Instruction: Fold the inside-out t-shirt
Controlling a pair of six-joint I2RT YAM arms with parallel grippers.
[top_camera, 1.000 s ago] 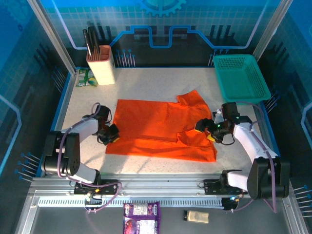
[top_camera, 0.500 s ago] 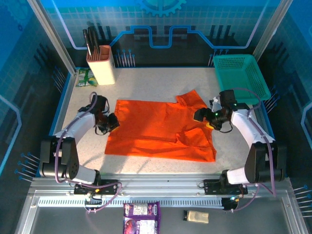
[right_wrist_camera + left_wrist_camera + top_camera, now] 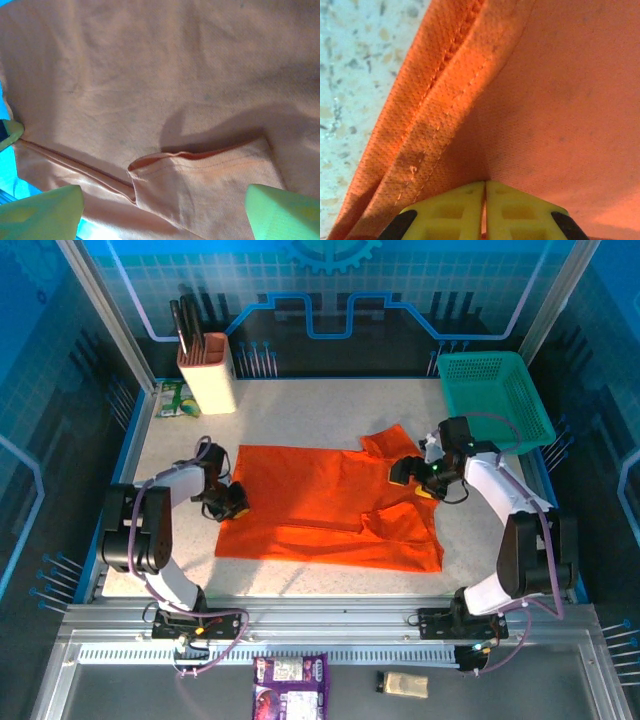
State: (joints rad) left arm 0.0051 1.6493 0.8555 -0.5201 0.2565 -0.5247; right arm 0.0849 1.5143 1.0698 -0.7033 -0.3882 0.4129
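Far to the left, at the back of the speckled table [image 3: 300,410], a beige knife block [image 3: 207,368] is seen upright, with a green packet [image 3: 178,398] lying just beside it. Nearer the front, the left gripper [image 3: 232,502] is lowered at the left edge of the inside-out t-shirt [image 3: 320,505]. In the left wrist view its yellow fingers [image 3: 455,210] are pressed together, and the stitched hem of the orange cloth [image 3: 530,100] lies to the left of their tips, with bare tabletop showing to the left of the hem.

The bright orange garment is spread over the middle of the table, mostly flat. One sleeve is pointed toward the far right, and a layer of cloth is doubled over on the right half.

Above that right part the right gripper [image 3: 415,475] is held with its jaws set wide and nothing between them. In the right wrist view its fingertips [image 3: 45,210] are seen far apart over the fabric, and a turned-over hemmed flap [image 3: 200,175] lies between them, with the arm's shadow cast across the cloth above it.

At the far right corner a teal mesh basket [image 3: 495,395] is set, apart from the shirt. On the rail at the front, a purple packet [image 3: 291,685] is seen.
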